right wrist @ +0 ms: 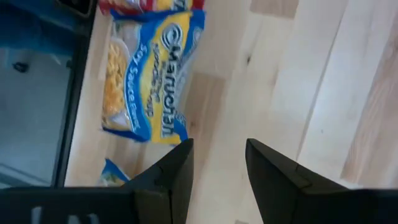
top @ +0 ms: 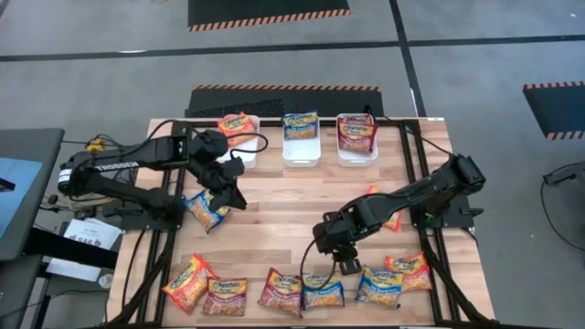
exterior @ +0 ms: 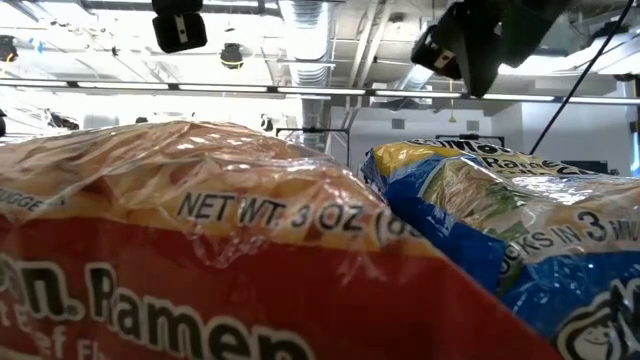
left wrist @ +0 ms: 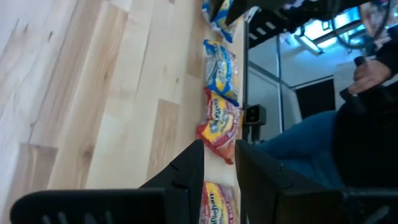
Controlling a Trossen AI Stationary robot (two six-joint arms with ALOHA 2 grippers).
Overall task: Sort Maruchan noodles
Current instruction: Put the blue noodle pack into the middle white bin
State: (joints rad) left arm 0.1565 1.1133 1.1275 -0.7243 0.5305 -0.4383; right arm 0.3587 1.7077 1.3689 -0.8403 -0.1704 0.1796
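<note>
1. Evidently sorting runs by colour: three white bins (top: 302,151) at the table's far edge each hold one packet.
2. Left gripper (top: 233,195) stands parted and empty beside a blue-and-yellow packet (top: 206,210).
3. Right gripper (top: 348,265), spread and empty, hovers over the near row of Maruchan noodles (top: 322,291), probably choosing one.

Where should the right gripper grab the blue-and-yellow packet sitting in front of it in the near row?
Come straight down on the blue-and-yellow packet and pinch across its short width, mid-body. It lies flat on the table with neighbours close on both sides, so side approaches look blocked. The right gripper hovers open beside it.
</note>
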